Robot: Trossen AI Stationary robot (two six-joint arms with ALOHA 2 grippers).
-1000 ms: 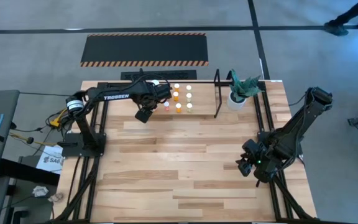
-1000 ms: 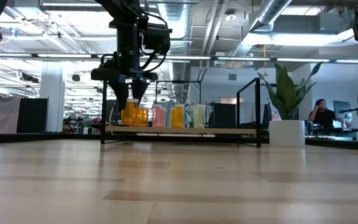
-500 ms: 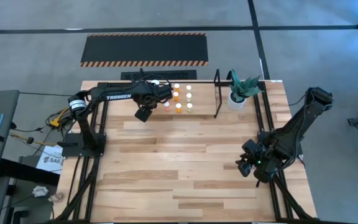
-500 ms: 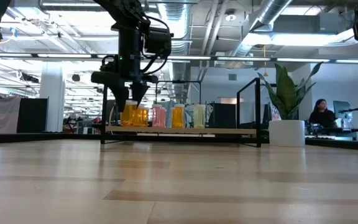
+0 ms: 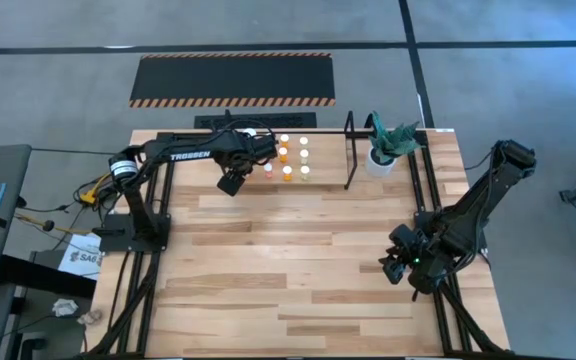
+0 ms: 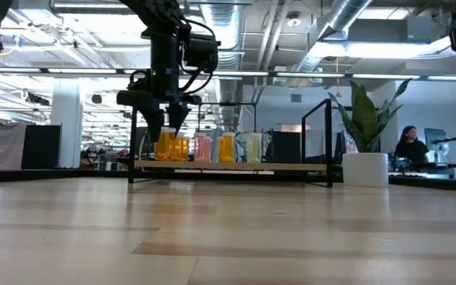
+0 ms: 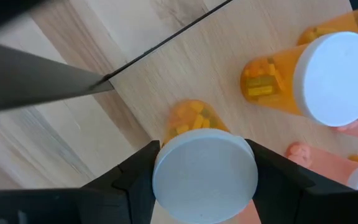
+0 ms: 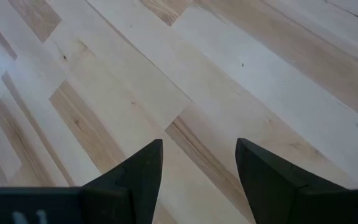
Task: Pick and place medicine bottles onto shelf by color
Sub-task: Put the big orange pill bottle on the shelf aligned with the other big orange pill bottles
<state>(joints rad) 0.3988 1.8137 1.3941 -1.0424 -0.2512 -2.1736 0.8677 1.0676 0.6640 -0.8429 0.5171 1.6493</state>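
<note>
The shelf (image 6: 236, 167) of black bars stands at the table's far edge, with several medicine bottles (image 5: 295, 156) on its wood floor: orange ones (image 6: 226, 148), pink ones (image 6: 202, 148) and pale ones (image 6: 253, 148). My left gripper (image 6: 165, 129) points down over the shelf's left end, shut on an orange bottle (image 6: 165, 148) with a white cap (image 7: 205, 176). A second orange bottle (image 7: 319, 78) stands close beside it. My right gripper (image 5: 393, 268) waits open at the table's near right, over bare wood (image 8: 197, 112). My left gripper pinches the orange bottle's round white cap (image 7: 166, 180) between its two fingers, one on each side of the rim. The fingers come from above, pointing down. The bottle stands upright below them, its bottom at the shelf's wood floor.
A white pot with a green plant (image 5: 386, 145) stands just right of the shelf's right hoop (image 5: 349, 150). A black-and-yellow striped mat (image 5: 233, 78) lies on the floor beyond the table. The table's middle and near part is bare wood (image 5: 288, 260).
</note>
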